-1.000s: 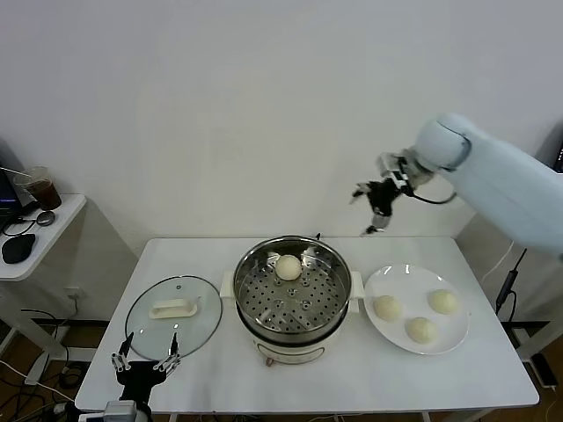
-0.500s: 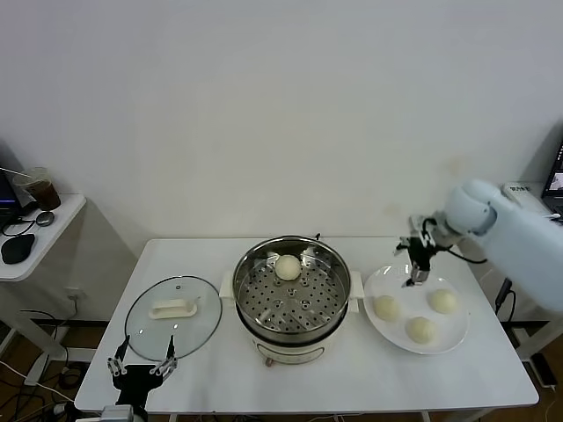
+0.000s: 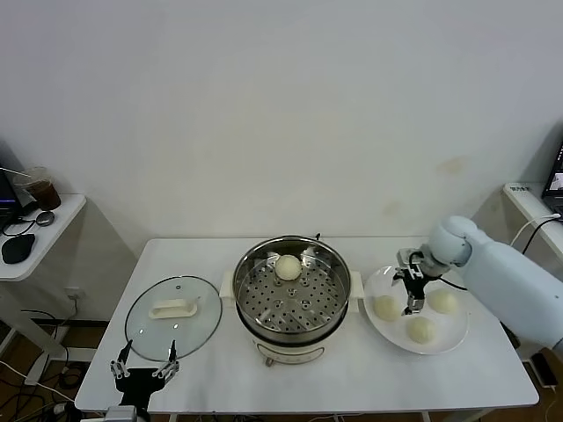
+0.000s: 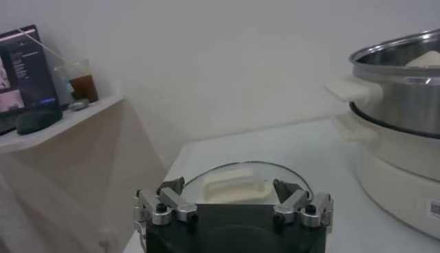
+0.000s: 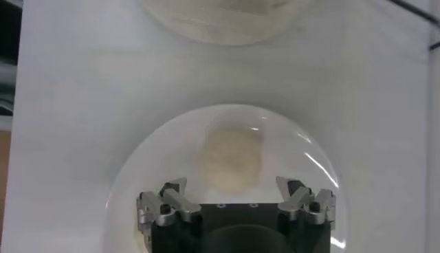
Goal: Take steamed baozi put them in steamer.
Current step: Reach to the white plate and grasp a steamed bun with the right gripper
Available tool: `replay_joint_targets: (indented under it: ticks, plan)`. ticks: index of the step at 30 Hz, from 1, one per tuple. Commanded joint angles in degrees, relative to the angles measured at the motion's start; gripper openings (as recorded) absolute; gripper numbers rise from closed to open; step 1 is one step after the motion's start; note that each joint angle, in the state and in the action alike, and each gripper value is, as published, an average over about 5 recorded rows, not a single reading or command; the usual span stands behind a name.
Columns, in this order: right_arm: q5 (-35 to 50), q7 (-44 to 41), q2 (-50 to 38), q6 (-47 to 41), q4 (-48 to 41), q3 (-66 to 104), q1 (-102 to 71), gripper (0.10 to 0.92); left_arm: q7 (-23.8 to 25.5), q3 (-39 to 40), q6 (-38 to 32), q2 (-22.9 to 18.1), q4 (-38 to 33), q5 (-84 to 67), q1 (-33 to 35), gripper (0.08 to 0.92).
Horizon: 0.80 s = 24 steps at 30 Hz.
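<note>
The steamer [image 3: 293, 299] stands mid-table with one steamed baozi [image 3: 288, 266] on the far side of its perforated tray. Three more baozi [image 3: 385, 307] [image 3: 442, 301] [image 3: 421, 330] lie on a white plate [image 3: 457, 338] to its right. My right gripper [image 3: 412, 290] hangs open low over the plate, between the two farther buns and touching none. In the right wrist view a baozi [image 5: 234, 158] lies on the plate just ahead of that gripper's [image 5: 232, 187] spread fingers. My left gripper [image 3: 145, 365] waits open at the table's front left corner.
A round glass lid [image 3: 173, 316] with a white handle lies flat left of the steamer; the left wrist view shows it [image 4: 234, 180] right ahead of the left gripper [image 4: 229, 188], with the steamer [image 4: 405, 89] beyond. A side shelf [image 3: 35, 224] holds a cup.
My right arm has swung down from high behind the table to just above the plate. The left gripper has sunk slightly at the front edge. Both stayed open.
</note>
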Motion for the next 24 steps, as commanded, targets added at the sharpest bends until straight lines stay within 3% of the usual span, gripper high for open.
replay_joint_targets:
  ticks: [1, 24]
  plan:
    - [-3.9, 1.4, 3.4, 1.2, -4.4, 1.6, -2.4, 0.823, 0.0, 0.0, 0.0, 0.1, 0.3, 0.0, 0.0, 0.823]
    - [-3.4, 2.5, 5.9, 0.5, -6.9, 1.1, -2.7, 0.823, 0.0, 0.0, 0.1, 0.2, 1.4, 0.0, -0.7, 0.823]
